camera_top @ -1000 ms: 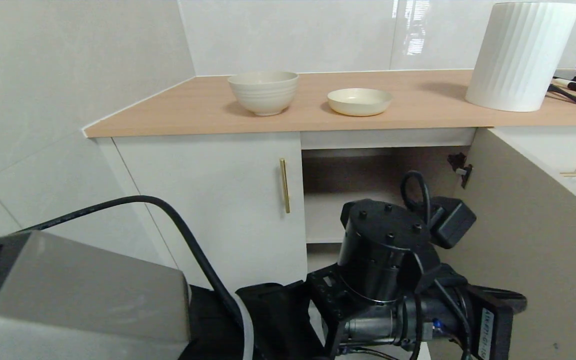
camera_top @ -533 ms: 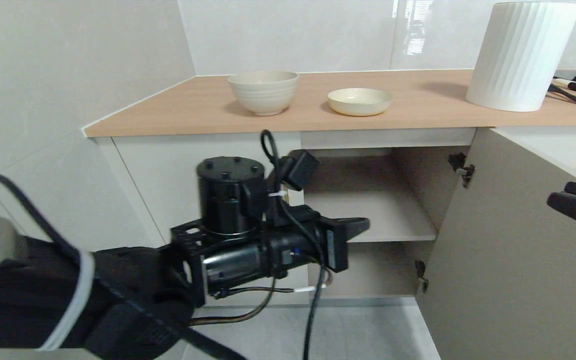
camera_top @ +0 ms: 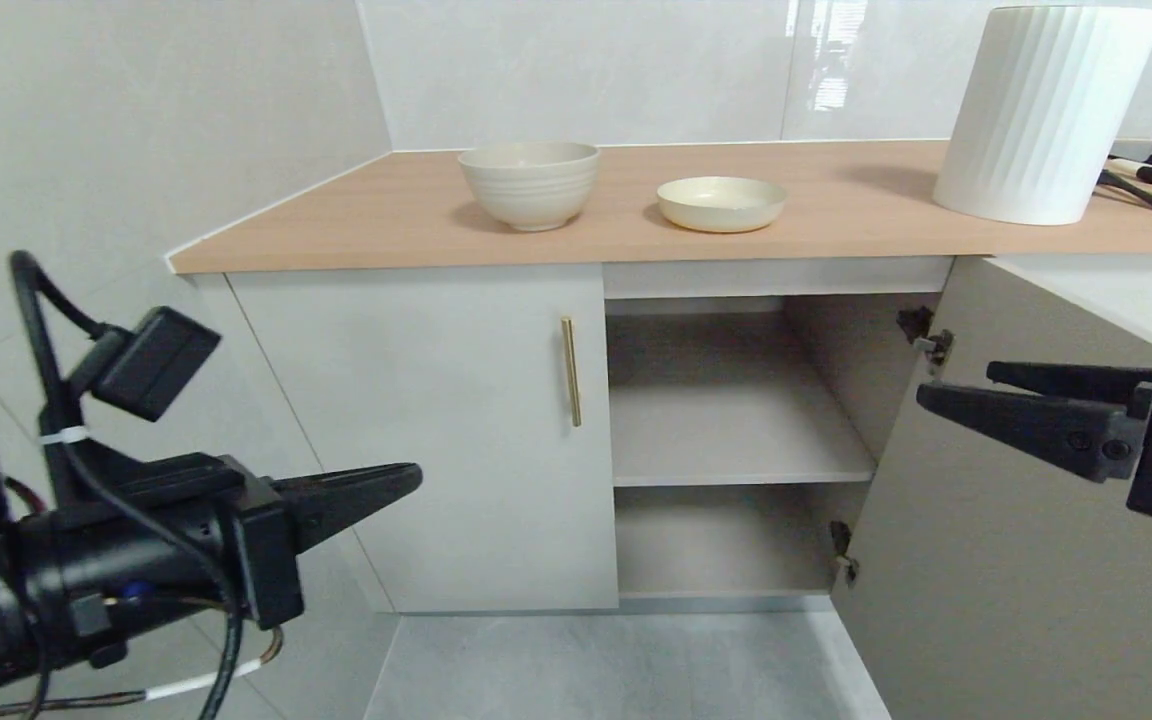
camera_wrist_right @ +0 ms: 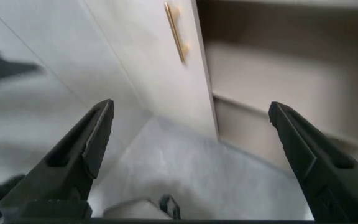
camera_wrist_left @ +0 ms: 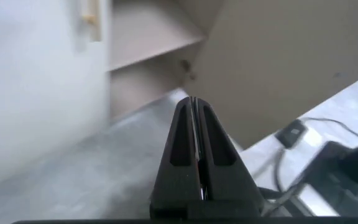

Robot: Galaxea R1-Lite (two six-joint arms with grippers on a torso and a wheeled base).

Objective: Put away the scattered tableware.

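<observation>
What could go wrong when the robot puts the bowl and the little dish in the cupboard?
1. The dish looks smooth; it might slip from the fingers and smash on the floor.
2. The right gripper hangs close to the open cupboard door and could bump it.
3. The left gripper is shut, so it might push the bowl instead of grabbing it.
</observation>
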